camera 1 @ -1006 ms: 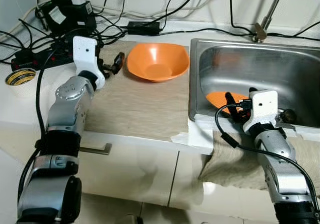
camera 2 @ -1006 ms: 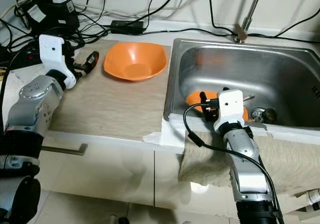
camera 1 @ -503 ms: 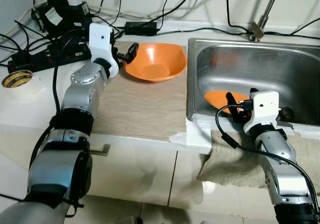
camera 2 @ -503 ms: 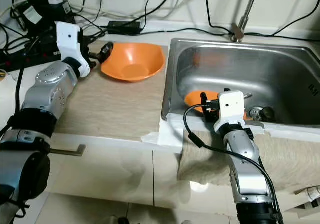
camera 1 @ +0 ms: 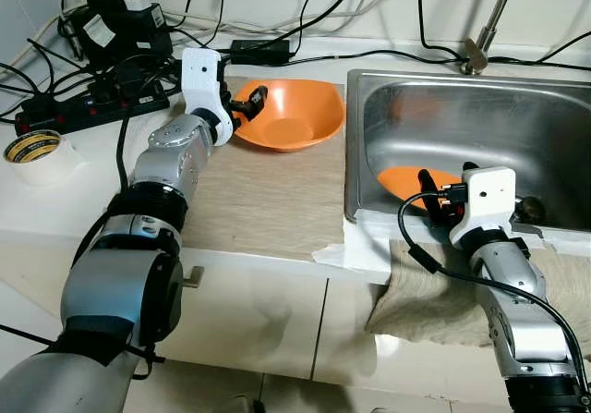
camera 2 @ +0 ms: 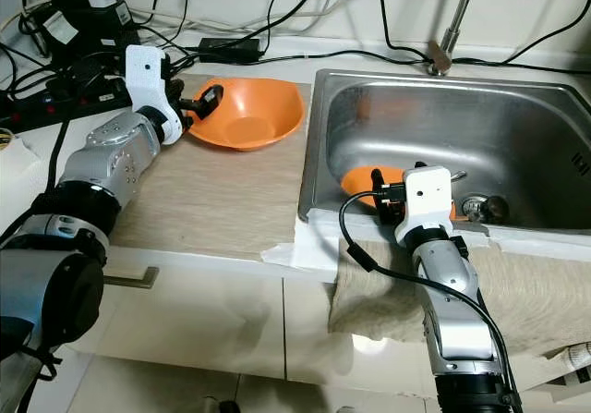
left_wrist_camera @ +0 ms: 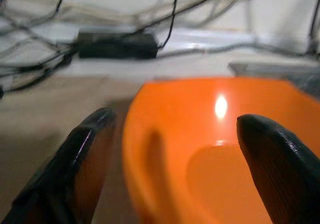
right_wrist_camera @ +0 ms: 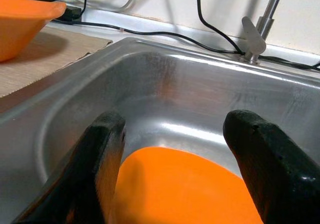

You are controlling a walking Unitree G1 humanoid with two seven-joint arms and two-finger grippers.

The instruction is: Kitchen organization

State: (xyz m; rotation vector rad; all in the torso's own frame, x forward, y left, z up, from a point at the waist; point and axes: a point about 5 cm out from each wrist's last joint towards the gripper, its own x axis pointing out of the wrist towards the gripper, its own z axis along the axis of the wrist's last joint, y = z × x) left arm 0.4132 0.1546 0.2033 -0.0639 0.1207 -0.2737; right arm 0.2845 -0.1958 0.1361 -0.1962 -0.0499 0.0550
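Head views, left gripper [camera 1: 255,101]: over the last second you have brought it across the mat [camera 1: 249,200] to the bowl [camera 1: 288,113]. Its fingers are spread and now straddle the bowl's near rim, one inside, one outside.
Head views, right gripper [camera 1: 436,196]: unchanged. It hangs over the sink [camera 1: 554,136] front edge, with the plate [camera 1: 406,180] on the sink floor just beyond the fingertips.
Left wrist view: the bowl's rim runs between the spread fingers [left_wrist_camera: 80,159]. No contact is visible yet.
Right wrist view: fingers [right_wrist_camera: 102,159] wide apart, the plate lying between and below them, not gripped.
Meaning for task: the approach to the bowl looks complete. Your next step is likely closing on the rim.
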